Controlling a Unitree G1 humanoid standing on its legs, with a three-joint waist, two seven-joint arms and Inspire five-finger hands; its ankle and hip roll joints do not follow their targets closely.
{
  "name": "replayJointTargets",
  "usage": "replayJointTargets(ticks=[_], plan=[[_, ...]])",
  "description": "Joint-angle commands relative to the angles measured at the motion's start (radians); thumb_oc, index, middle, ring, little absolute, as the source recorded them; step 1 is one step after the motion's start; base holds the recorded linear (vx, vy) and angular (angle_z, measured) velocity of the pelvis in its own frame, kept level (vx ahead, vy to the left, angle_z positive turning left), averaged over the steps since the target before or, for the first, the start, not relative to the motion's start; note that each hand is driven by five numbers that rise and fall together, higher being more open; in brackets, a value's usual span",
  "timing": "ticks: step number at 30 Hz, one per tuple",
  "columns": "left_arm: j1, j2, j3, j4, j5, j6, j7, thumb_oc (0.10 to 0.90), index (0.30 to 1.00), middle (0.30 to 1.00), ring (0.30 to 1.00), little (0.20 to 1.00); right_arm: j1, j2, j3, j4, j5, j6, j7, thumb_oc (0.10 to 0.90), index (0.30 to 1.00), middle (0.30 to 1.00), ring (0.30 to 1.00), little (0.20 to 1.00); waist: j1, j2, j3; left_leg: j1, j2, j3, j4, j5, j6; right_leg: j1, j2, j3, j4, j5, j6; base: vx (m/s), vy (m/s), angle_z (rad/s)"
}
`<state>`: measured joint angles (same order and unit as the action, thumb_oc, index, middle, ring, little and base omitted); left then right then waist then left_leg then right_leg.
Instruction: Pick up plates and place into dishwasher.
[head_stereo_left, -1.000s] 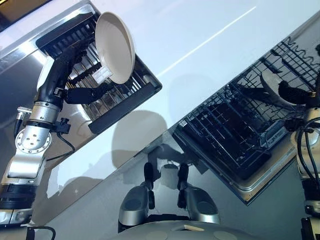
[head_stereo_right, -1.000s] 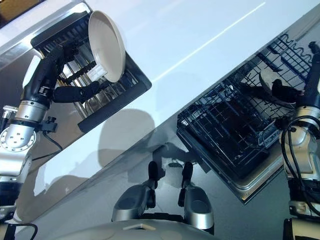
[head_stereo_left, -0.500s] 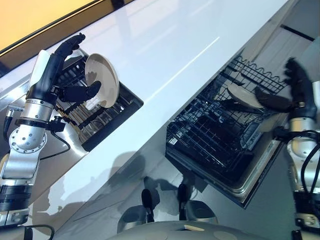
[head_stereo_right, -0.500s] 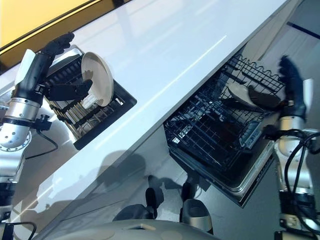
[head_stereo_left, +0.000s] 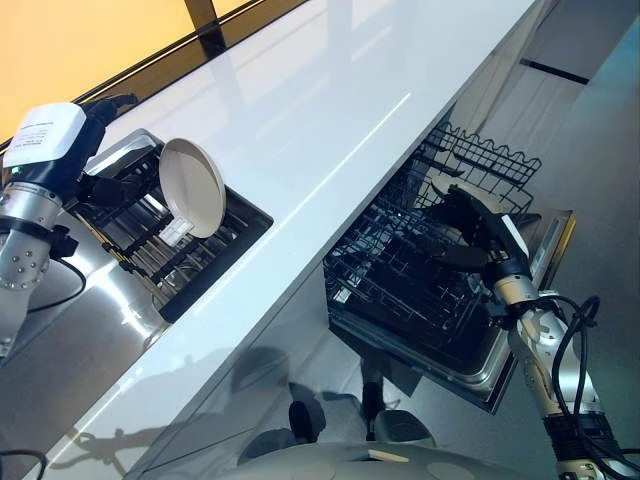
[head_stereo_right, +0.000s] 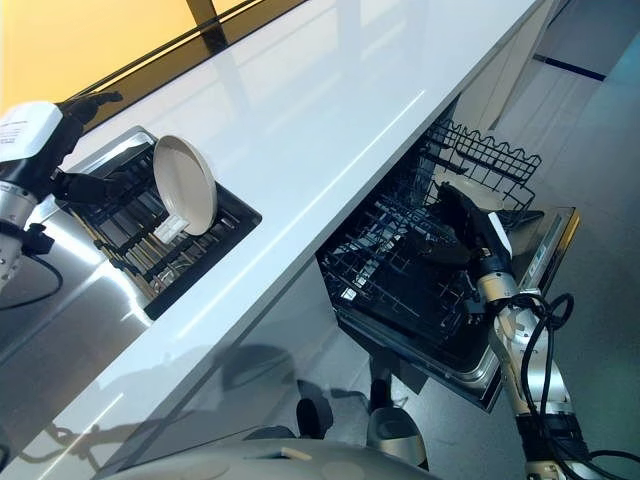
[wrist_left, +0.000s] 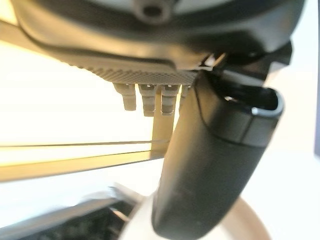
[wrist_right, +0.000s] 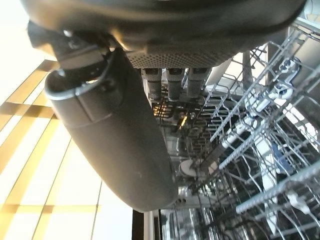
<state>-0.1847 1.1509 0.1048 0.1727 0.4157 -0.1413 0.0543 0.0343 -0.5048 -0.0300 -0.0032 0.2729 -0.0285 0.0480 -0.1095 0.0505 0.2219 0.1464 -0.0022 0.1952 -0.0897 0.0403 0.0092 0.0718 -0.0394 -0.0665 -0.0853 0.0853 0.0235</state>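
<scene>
Round cream ceramic plate (head_stereo_left: 193, 187) stands upright on edge in the black wire drying rack (head_stereo_left: 170, 250), set in the glossy white desk (head_stereo_left: 330, 110). Left robot hand (head_stereo_left: 105, 190) sits just beside plate's rim w/ thumb reaching toward it; fingers are wide, not gripping. Right robot hand (head_stereo_left: 470, 225) hangs over the black wire dishwasher basket (head_stereo_left: 410, 280), fingers look relaxed, holding nothing.

Judgement: pick-up step. Do it well: thumb on the face, fingers behind the rim, firm pinch, lift straight up clear of the tines before swinging over to the basket.
</scene>
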Motion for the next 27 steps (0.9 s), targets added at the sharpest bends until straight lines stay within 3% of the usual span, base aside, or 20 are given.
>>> replayJointTargets(ticks=[1, 7, 17, 24, 25, 26, 27], plan=[[-0.198, 0.133, -0.05, 0.067, 0.129, 0.039, 0.05, 0.8, 0.9, 0.9, 0.9, 0.9, -0.083, -0.083, 0.017, -0.066, 0.034, -0.086, 0.013, 0.8, 0.9, 0.9, 0.9, 0.9, -0.024, 0.042, -0.093, -0.005, -0.081, -0.014, 0.002, -0.097, 0.048, -0.043, -0.006, -0.007, 0.122, -0.075, 0.106, 0.0, 0.027, -0.07], [-0.304, 0.16, -0.19, 0.109, 0.193, 0.073, 0.054, 0.8, 0.9, 0.9, 0.9, 0.9, -0.092, -0.102, 0.055, -0.065, 0.049, -0.096, 0.015, 0.8, 0.9, 0.9, 0.9, 0.9, -0.037, 0.043, -0.094, -0.008, -0.083, -0.013, 0.002, -0.1, 0.052, -0.053, -0.002, 0.017, 0.122, -0.068, 0.109, 0.01, 0.025, -0.1], [-0.434, 0.108, -0.37, 0.177, 0.251, 0.114, 0.027, 0.8, 0.9, 0.9, 0.9, 0.9, -0.094, -0.088, 0.106, -0.091, 0.078, -0.097, 0.003, 0.8, 0.9, 0.9, 0.9, 0.9, -0.061, 0.035, -0.093, -0.008, -0.083, 0.01, 0.002, -0.104, 0.063, -0.071, 0.003, 0.048, 0.139, -0.058, 0.114, 0.03, 0.015, -0.11], [-0.501, 0.098, -0.469, 0.234, 0.32, 0.112, -0.1, 0.8, 0.9, 0.9, 0.9, 0.9, -0.078, -0.091, 0.101, -0.101, 0.069, -0.107, -0.021, 0.8, 0.9, 0.9, 0.9, 0.9, -0.083, 0.034, -0.093, -0.005, -0.083, 0.036, 0.002, -0.111, 0.068, -0.079, 0.006, 0.064, 0.142, -0.048, 0.122, 0.03, 0.011, -0.13], [-0.509, 0.104, -0.485, 0.238, 0.337, 0.112, -0.121, 0.482, 0.627, 0.627, 0.627, 0.582, -0.076, -0.092, 0.099, -0.102, 0.067, -0.11, -0.024, 0.8, 0.9, 0.9, 0.9, 0.9, -0.084, 0.034, -0.093, -0.005, -0.083, 0.039, 0.002, -0.11, 0.067, -0.08, 0.006, 0.066, 0.141, -0.046, 0.123, 0.03, 0.006, -0.1], [-0.523, 0.11, -0.511, 0.25, 0.353, 0.103, -0.154, 0.1, 0.3, 0.3, 0.3, 0.2, -0.077, -0.1, 0.095, -0.106, 0.068, -0.11, -0.025, 0.8, 0.9, 0.9, 0.9, 0.9, -0.087, 0.036, -0.092, -0.004, -0.083, 0.041, 0.002, -0.111, 0.068, -0.081, 0.008, 0.069, 0.139, -0.046, 0.123, 0.03, 0.005, -0.11], [-0.539, 0.117, -0.528, 0.255, 0.373, 0.106, -0.195, 0.1, 0.3, 0.3, 0.3, 0.2, -0.078, -0.105, 0.094, -0.109, 0.067, -0.111, -0.027, 0.8, 0.9, 0.9, 0.9, 0.9, -0.089, 0.038, -0.092, -0.004, -0.084, 0.042, 0.002, -0.112, 0.068, -0.08, 0.009, 0.07, 0.136, -0.046, 0.122, 0.02, 0.002, -0.14]])
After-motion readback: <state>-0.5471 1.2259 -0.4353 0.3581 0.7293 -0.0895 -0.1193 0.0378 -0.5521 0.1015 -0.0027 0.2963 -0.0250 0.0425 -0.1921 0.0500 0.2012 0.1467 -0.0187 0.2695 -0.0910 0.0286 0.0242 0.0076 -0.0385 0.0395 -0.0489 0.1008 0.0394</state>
